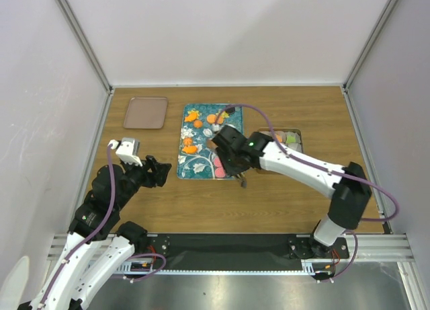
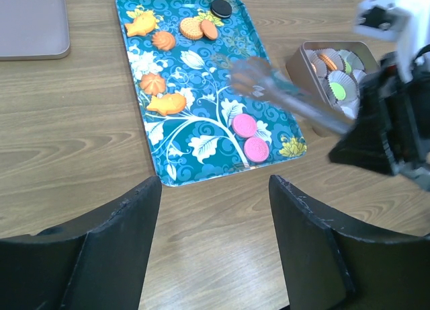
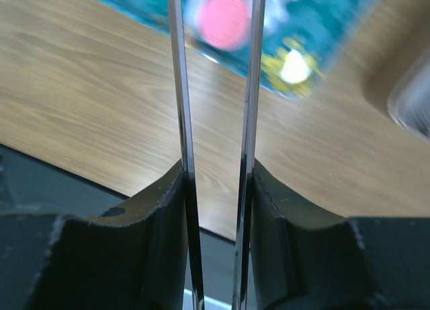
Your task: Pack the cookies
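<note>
The cookies lie on a teal floral tray (image 1: 200,163): orange ones (image 2: 191,29), a black one (image 2: 221,7) at the far end, and two pink ones (image 2: 244,126) near the tray's front corner. My right gripper (image 3: 216,172) is shut on a pair of metal tongs (image 3: 181,88), whose two blades point toward a blurred pink cookie (image 3: 222,17). In the left wrist view the tongs (image 2: 289,91) hang above the tray's right side. My left gripper (image 2: 215,185) stands open over bare wood just to the left of the tray, with nothing between its fingers.
A metal tin (image 2: 300,58) to the right of the tray holds several cookies in paper cups. A flat brown tray (image 1: 146,112) lies at the back left. The right arm (image 1: 295,162) stretches across the table in front of the tin.
</note>
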Tool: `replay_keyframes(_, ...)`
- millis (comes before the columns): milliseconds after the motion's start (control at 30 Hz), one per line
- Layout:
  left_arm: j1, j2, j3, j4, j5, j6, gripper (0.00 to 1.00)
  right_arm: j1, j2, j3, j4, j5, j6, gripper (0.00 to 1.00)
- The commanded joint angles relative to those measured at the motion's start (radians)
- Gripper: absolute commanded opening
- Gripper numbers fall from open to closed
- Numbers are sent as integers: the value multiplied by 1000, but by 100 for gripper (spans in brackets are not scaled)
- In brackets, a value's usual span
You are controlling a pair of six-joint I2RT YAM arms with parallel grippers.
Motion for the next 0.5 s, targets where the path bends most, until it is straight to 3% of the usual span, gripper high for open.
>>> replay_keyframes(0,-7,7,9,24,13,-3,71,-53,-107,-69,-45,69,65,37)
replay_keyframes(300,-7,28,7,30,36,2,71,-353,-418,-307,-140,89,180,37)
replay_keyframes(467,-7,36,6,32,45,3,71,-493,-484,-354,-189,79,170,37)
